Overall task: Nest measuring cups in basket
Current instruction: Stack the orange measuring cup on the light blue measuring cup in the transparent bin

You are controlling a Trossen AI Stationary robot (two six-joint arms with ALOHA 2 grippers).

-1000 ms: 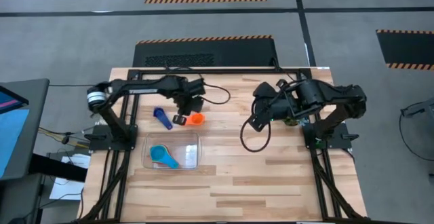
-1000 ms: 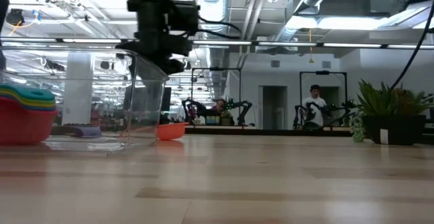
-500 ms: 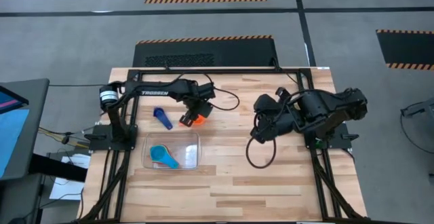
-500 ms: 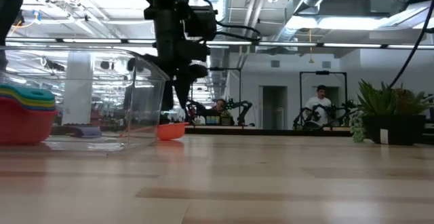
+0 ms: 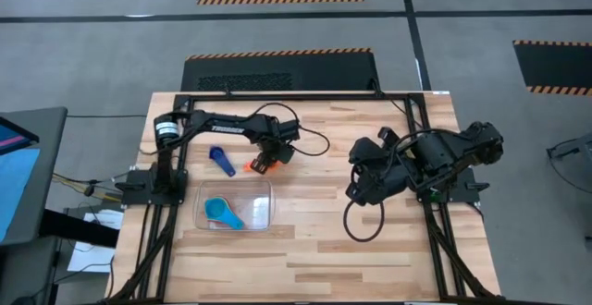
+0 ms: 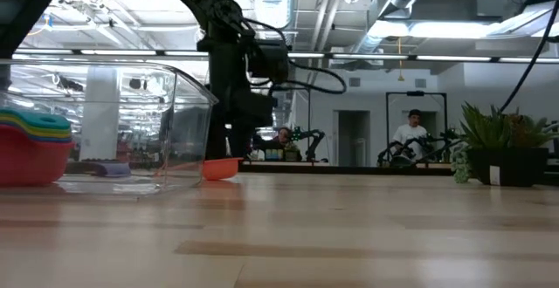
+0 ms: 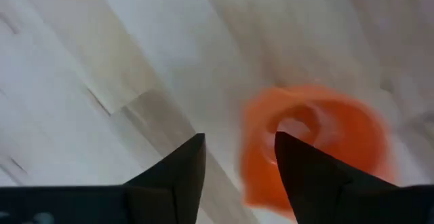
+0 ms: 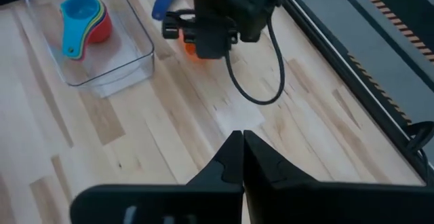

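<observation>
An orange measuring cup (image 5: 252,167) (image 7: 319,139) sits on the table just beyond the basket's far wall. My left gripper (image 5: 263,163) (image 7: 236,157) hangs over it, pointing down and open. A dark blue cup (image 5: 222,162) lies on the table to its left. The clear basket (image 5: 261,214) (image 6: 188,122) holds a nested stack of cups (image 6: 35,148), a light blue one (image 5: 220,213) on top. My right gripper (image 5: 356,192) (image 8: 242,157) is shut and holds nothing, over the table's right half. My left gripper points down at the orange cup, open. One finger (image 7: 305,173) stands in front of the cup's rim (image 7: 261,132), the other over bare table. Whether a finger touches the cup I cannot tell. The cup (image 6: 220,168) rests on the table.
A small potted plant (image 6: 500,153) stands at the table's far right. Cables loop from both arms, one near the right gripper (image 5: 361,226). The table's near half is bare wood (image 5: 324,259) except for the basket at its left. People and other arms show in the room behind (image 6: 406,135).
My left gripper has reached toward the table's right edge and come down over the orange cup, which has stayed in place. My right arm has drawn toward the table's near edge, still shut.
</observation>
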